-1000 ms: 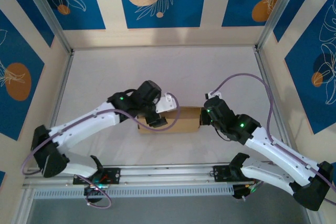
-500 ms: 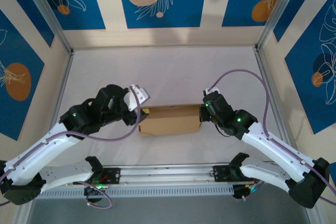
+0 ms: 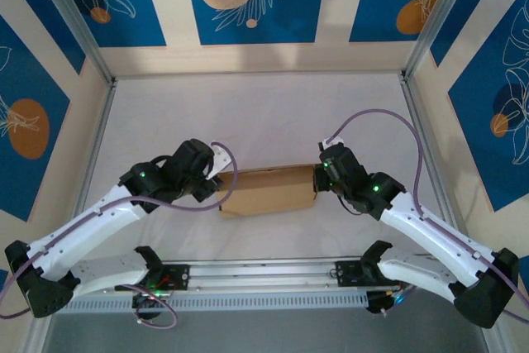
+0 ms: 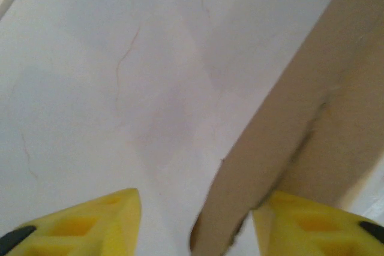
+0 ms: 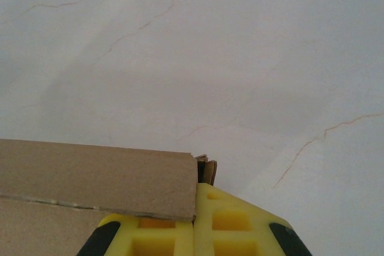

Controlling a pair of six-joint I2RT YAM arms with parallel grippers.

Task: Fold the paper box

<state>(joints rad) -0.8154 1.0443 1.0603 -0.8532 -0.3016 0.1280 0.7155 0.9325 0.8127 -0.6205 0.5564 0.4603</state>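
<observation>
Mid-frame, the paper box (image 3: pixel 269 192) lies with its long axis left to right. The right gripper (image 3: pixel 319 181) is clamped on its right end. The left gripper (image 4: pixel 195 223), jaws apart, straddles the left end's edge.

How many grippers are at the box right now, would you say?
2: the left gripper, open, at the box's left end; the right gripper, shut on its right end.

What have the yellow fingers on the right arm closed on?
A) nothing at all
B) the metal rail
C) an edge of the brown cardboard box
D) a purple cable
C: seen from that wrist, the right arm's yellow fingers are pressed together on a thin edge of the paper box, at its right end.
</observation>
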